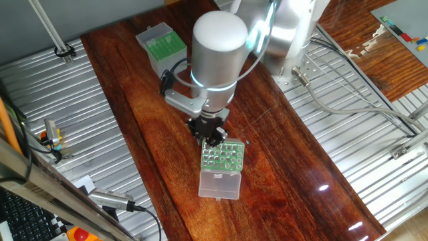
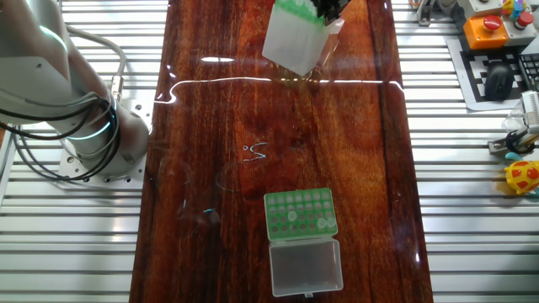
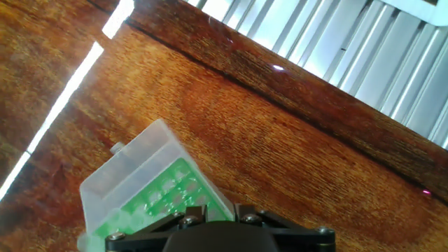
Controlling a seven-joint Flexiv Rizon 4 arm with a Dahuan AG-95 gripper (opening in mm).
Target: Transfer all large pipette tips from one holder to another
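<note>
- The arm (image 1: 217,50) reaches out from its base at the counter's far side, wrist pointing straight down, the big white joint sitting squarely over the hand.
- The gripper (image 1: 212,136) hangs well above the counter (image 1: 140,127), right at the far edge of the low green rack (image 1: 223,157).
- Jaws: the dark fingers bunch together under the wrist and the gap is hidden, so I cannot tell whether they are wide or narrow, but they are holding the rack.
- The rack is held up in the air by the gripper, its clear lid (image 1: 219,185) hanging open above the wood, hinged on the side away from the gripper.
- In the other fixed view, large pipette tips (image 2: 292,215) show as pale round tops in a few of the other holder's holes. They are seen end-on, wide end up, long axis running straight down into the grid.
- The taller translucent box (image 1: 160,45) stands well apart at the counter's other end, green insert facing up.
- In the hand view, a green grid with pale plastic walls (image 3: 140,175) sits just ahead of the black gripper body. It is the low green rack.
</note>
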